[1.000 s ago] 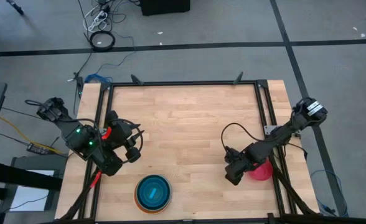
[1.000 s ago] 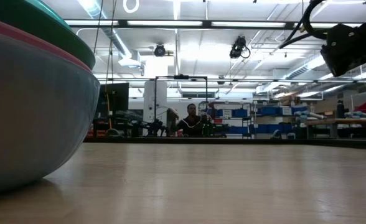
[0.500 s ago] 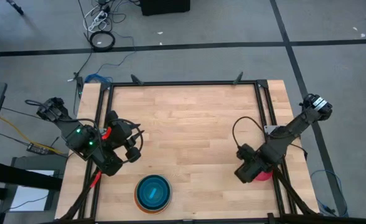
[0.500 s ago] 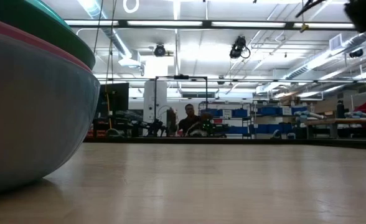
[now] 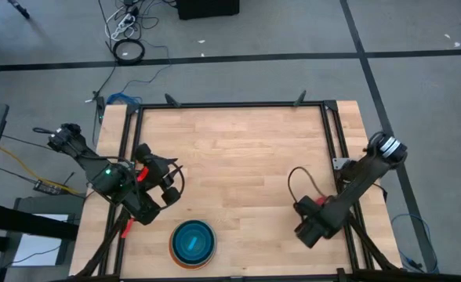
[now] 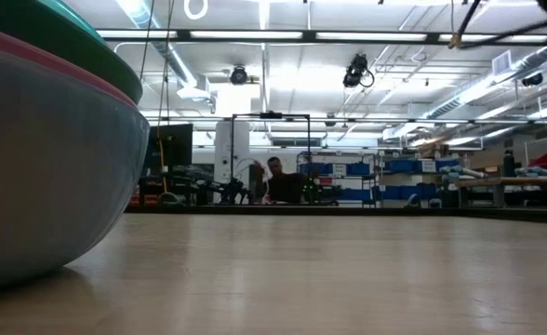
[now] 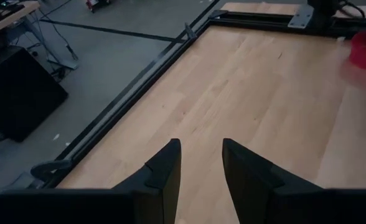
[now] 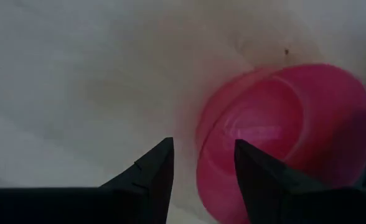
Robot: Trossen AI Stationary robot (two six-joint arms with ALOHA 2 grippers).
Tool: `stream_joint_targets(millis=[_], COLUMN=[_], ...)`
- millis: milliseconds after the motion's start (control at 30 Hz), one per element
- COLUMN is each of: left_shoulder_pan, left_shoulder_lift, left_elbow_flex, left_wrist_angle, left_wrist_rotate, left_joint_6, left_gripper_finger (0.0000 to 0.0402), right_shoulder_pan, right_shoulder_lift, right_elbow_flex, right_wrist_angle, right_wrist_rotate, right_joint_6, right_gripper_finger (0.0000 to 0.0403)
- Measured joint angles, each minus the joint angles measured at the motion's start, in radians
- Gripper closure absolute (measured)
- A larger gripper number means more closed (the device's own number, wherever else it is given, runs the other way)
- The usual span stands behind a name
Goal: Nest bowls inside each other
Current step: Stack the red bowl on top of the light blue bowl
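The right tool (image 8: 201, 180), its fingers spread and empty, is now brought low over the magenta-red bowl (image 8: 282, 137) at the desk's (image 5: 238, 157) right edge, suggesting a pickup toward the nested stack (image 5: 193, 243), while the left tool (image 7: 201, 165) waits spread.

Even overhead ceiling strip lights (image 6: 255, 35), soft faint shadows, sharp high view, heavily blurred magenta-red bowl (image 8: 289, 137) close-up

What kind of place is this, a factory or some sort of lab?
Probably a robotics lab in a big open hall: a framed wooden table, ceiling strip lights, and storage shelves beyond, where a person sits.
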Motion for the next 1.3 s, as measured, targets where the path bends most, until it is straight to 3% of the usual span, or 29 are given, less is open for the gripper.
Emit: stream_joint_targets(millis=[267, 333, 400, 467, 633, 733, 833, 933, 1067, 1300], left_shoulder_pan=[0.000, 0.000, 0.000, 0.000, 0.000, 0.000, 0.000, 0.000, 0.000, 0.000], left_shoulder_lift=[-0.002, -0.002, -0.002, -0.002, -0.002, -0.002, -0.002, -0.002, -0.002, -0.005], left_elbow_flex=[0.000, 0.000, 0.000, 0.000, 0.000, 0.000, 0.002, 0.003, 0.003, 0.003], left_wrist_angle=[0.018, 0.018, 0.018, 0.017, 0.017, 0.019, 0.026, 0.027, 0.027, 0.091], left_wrist_rotate=[-0.009, -0.012, -0.015, -0.018, -0.048, -0.083, -0.089, -0.086, -0.068, -0.091], left_joint_6=[0.005, 0.005, 0.005, 0.006, 0.007, 0.008, 0.008, 0.008, 0.008, 0.009], left_gripper_finger=[0.0275, 0.0275, 0.0275, 0.0275, 0.0275, 0.0275, 0.0275, 0.0275, 0.0275, 0.0275], right_shoulder_pan=[-0.026, -0.042, -0.062, -0.090, -0.209, -0.293, -0.350, -0.372, -0.398, -0.435], right_shoulder_lift=[0.177, 0.191, 0.193, 0.181, 0.143, 0.130, 0.133, 0.133, 0.135, 0.206], right_elbow_flex=[0.000, 0.000, 0.004, 0.024, 0.177, 0.321, 0.439, 0.514, 0.542, 0.542], right_wrist_angle=[0.013, 0.026, 0.040, 0.039, -0.045, 0.132, 0.430, 0.636, 0.735, 0.924], right_wrist_rotate=[-0.045, -0.049, -0.050, 0.014, 0.249, 0.309, 0.193, 0.045, -0.110, -0.244], right_joint_6=[-0.138, -0.205, -0.272, -0.348, -0.571, -0.876, -1.173, -1.330, -1.399, -1.413], right_gripper_finger=[0.0257, 0.0285, 0.0339, 0.0385, 0.0401, 0.0402, 0.0402, 0.0402, 0.0402, 0.0403])
